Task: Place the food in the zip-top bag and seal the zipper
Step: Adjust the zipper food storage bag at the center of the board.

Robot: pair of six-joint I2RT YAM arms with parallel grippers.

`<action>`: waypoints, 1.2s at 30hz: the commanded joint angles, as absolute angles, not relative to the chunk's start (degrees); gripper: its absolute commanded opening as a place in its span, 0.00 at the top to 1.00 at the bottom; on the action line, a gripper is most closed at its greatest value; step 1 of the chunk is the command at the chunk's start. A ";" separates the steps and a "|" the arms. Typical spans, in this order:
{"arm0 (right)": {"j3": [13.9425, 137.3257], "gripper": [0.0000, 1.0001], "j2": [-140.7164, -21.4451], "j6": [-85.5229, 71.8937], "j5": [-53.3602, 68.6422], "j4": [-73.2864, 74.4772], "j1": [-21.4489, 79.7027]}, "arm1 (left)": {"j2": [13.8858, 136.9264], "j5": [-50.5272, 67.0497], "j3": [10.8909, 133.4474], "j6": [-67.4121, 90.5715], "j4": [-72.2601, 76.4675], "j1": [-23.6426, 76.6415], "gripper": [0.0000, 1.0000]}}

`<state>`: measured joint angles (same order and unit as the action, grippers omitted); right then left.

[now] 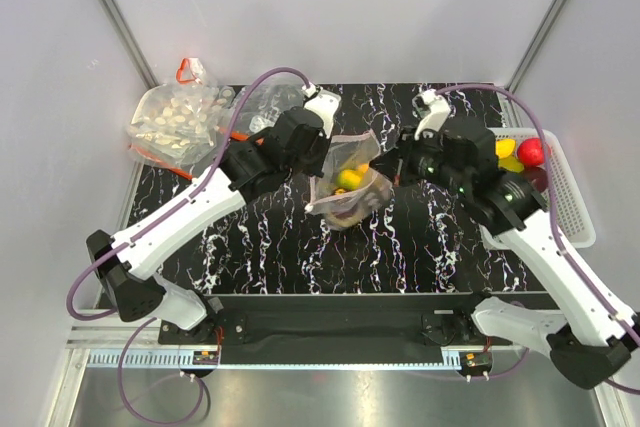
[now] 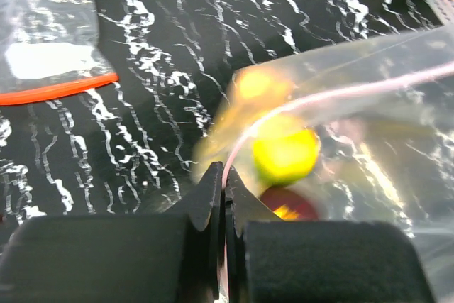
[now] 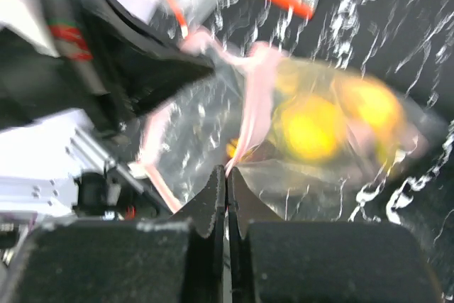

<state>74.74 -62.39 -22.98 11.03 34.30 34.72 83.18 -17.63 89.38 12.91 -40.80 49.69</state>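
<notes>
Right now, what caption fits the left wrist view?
Left gripper shut on the pink zipper strip of a clear bag holding yellow toy food.

Black white-veined worktop (image 1: 420,247), dotted bags (image 1: 180,119) heaped at far-left corner, clear bag (image 1: 350,212) holding food (image 1: 348,179) at centre, white mesh basket (image 1: 574,197) on right edge

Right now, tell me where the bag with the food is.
In the top view the bag is held mid-table between the arms, the left tool pinching its left edge and the right tool its right. The basket lies further right.
</notes>
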 commanded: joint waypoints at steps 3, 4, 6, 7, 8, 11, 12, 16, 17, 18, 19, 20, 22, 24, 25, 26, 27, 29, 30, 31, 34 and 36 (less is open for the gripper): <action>76.46 1.00 -64.85 -24.08 3.61 33.65 34.80 | 83.06 -14.06 90.97 13.71 -39.46 48.08 1.00; 76.73 1.00 -66.52 -23.91 3.52 34.18 34.89 | 83.14 -14.76 91.05 13.62 -39.55 47.99 1.00; 77.60 1.00 -67.85 -23.82 3.34 35.24 34.89 | 83.14 -15.64 91.05 13.19 -39.55 47.90 1.00; 77.78 1.00 -68.72 -23.99 3.08 35.68 34.89 | 82.97 -15.91 91.05 13.01 -39.46 47.90 1.00; 78.04 1.00 -68.99 -23.99 2.38 36.12 34.81 | 82.79 -15.91 90.97 12.40 -39.11 47.90 1.00; 79.10 1.00 -69.17 -24.17 1.67 37.52 34.89 | 82.00 -13.81 90.44 11.34 -37.28 47.73 1.00; 79.36 1.00 -69.26 -24.17 1.58 38.31 34.81 | 81.83 -12.84 90.44 11.16 -36.92 47.72 1.00; 79.98 0.97 -69.08 -24.43 0.70 39.02 34.72 | 84.10 -3.27 92.19 10.99 -36.47 47.72 1.00; 80.07 0.97 -69.00 -24.78 0.36 39.11 34.80 | 84.98 -1.69 93.76 11.25 -36.91 47.72 1.00; 80.16 0.97 -68.91 -25.48 0.35 39.20 34.89 | 86.82 -0.36 94.65 11.42 -37.18 47.72 1.00; 80.16 1.00 -68.56 -26.01 -1.39 39.03 34.89 | 87.88 2.95 96.49 11.60 -38.05 47.72 1.00; 80.24 1.00 -68.38 -26.54 -1.75 39.02 34.89 | 88.85 4.55 97.46 11.60 -38.40 47.72 1.00; 80.33 1.00 -67.24 -28.73 -2.37 39.29 34.89 | 91.49 8.33 100.79 11.51 -39.80 47.99 1.00; 79.55 1.00 -66.19 -31.53 -3.51 39.37 34.89 | 93.15 9.40 102.73 11.34 -40.34 48.34 0.99; 78.84 1.00 -64.62 -32.51 -5.78 39.11 34.89 | 93.60 10.97 104.40 10.47 -41.12 48.43 0.94; 77.10 1.00 -63.64 -34.87 -7.28 39.02 34.89 | 93.86 11.51 105.11 10.20 -41.65 48.34 0.76; 76.04 1.00 -61.63 -35.85 -8.86 38.85 34.89 | 93.78 11.34 105.73 9.93 -42.10 48.43 0.60; 72.17 1.00 -59.43 -37.52 -11.94 38.15 34.80 | 92.82 10.03 105.30 9.67 -42.80 48.34 0.35; 70.94 1.00 -57.50 -39.01 -12.91 37.45 34.89 | 90.72 9.32 104.34 9.67 -42.63 48.43 0.08; 69.88 1.00 -56.61 -39.63 -14.92 37.09 34.89 | 89.22 8.62 100.93 10.19 -41.32 48.34 0.01; 67.15 1.00 -55.11 -40.43 -16.96 35.95 34.80 | 80.44 6.51 90.06 12.73 -34.40 48.34 0.01; 67.94 1.00 -56.15 -40.26 -17.66 36.30 34.80 | 71.95 6.24 83.79 14.23 -29.64 48.25 0.01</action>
<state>67.68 -55.11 -38.06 -12.80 39.35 34.72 83.81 7.05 89.73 11.81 -38.26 48.31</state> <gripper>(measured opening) 0.011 0.988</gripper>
